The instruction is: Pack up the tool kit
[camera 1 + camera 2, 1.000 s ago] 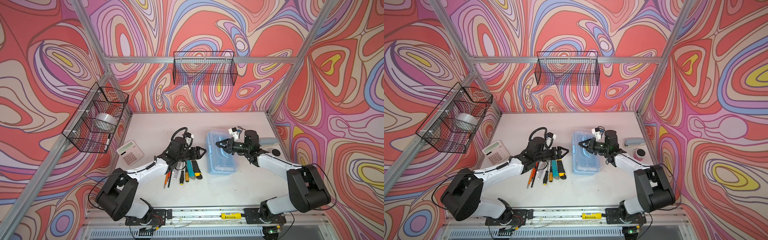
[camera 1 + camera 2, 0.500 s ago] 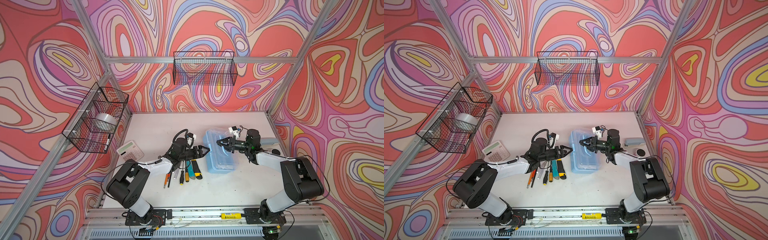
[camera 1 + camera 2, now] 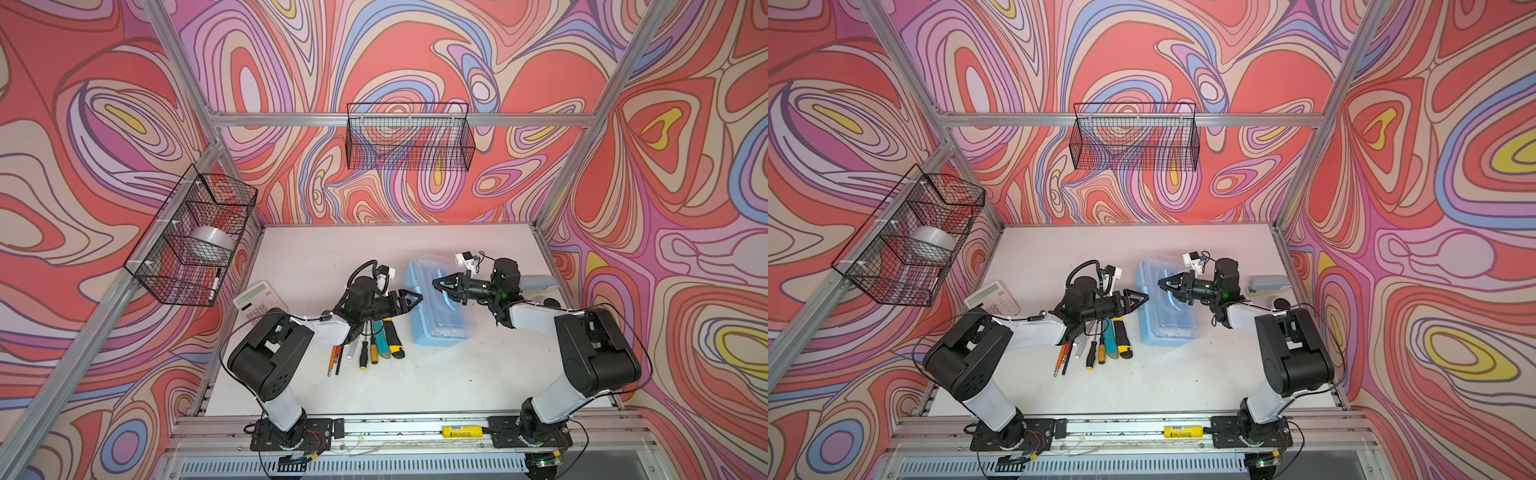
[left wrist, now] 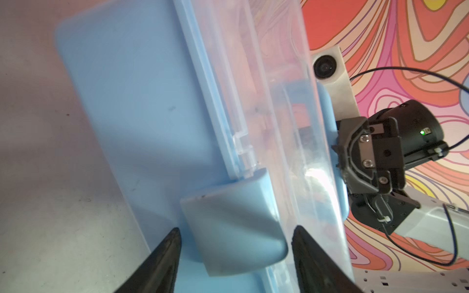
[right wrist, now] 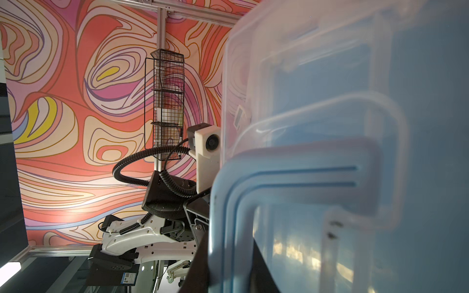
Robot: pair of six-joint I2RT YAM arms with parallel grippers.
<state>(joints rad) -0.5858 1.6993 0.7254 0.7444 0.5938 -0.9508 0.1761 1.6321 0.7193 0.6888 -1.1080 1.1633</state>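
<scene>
left tool (image 4: 235, 228) spread around smooth rounded latch (image 4: 228, 210); right tool (image 3: 440, 289) seemingly pinches ribbed handle (image 5: 291, 162) of clear-lidded box (image 3: 440, 336).

Left wrist view: the picture edge cuts off the left gripper (image 4: 235, 228) behind its fingertips. Right wrist view: the blurred blue plastic carry handle (image 5: 291, 165) between the jaws hides most of the right gripper (image 3: 435, 284). Contents of the light-blue rectangular plastic box (image 4: 142, 101) cannot be told.
</scene>
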